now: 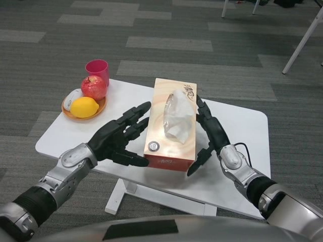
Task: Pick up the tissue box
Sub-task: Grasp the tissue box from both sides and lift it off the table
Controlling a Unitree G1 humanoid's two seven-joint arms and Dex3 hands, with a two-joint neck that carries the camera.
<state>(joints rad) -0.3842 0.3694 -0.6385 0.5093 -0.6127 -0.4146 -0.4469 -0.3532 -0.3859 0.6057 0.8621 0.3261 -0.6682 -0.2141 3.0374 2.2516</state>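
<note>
The orange tissue box [164, 143], with a white tissue sticking out of its top, lies lengthwise at the middle of the white table [242, 126]. My left hand [121, 136] presses its fingertips against the box's left side. My right hand [211, 133] lies flat along the right side, its thumb curled under the near corner. The box is clamped between the two hands. I cannot tell whether its base has left the tabletop.
At the table's far left corner an orange plate [70, 112] holds a red apple [94, 86], a yellow lemon [84, 107] and a small white object. A pink cup [98, 69] stands behind it. White chair legs [303, 43] stand on the carpet at the far right.
</note>
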